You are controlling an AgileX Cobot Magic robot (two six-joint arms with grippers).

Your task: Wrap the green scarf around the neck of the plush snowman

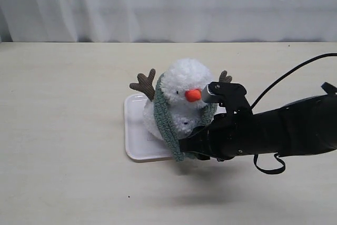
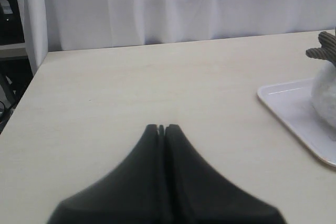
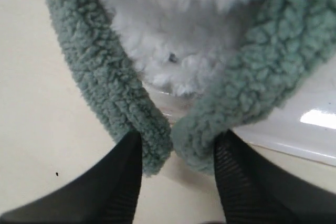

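Observation:
The plush snowman (image 1: 187, 85) stands upright on a white tray (image 1: 136, 143), orange nose toward the camera. The green scarf (image 1: 163, 117) is draped round the snowman's neck, and both ends hang down its front over the tray's front edge. My right gripper (image 1: 185, 147) reaches in low from the right. In the right wrist view, the right gripper (image 3: 177, 148) is open, with both rounded ends of the scarf (image 3: 100, 72) hanging between its fingers below the white body (image 3: 173, 40). My left gripper (image 2: 161, 127) is shut and empty over bare table, left of the tray (image 2: 291, 109).
A white curtain closes off the back of the table. The black right arm (image 1: 279, 130) and its cable lie across the table to the right of the tray. One brown twig arm (image 2: 323, 51) shows at the edge of the left wrist view.

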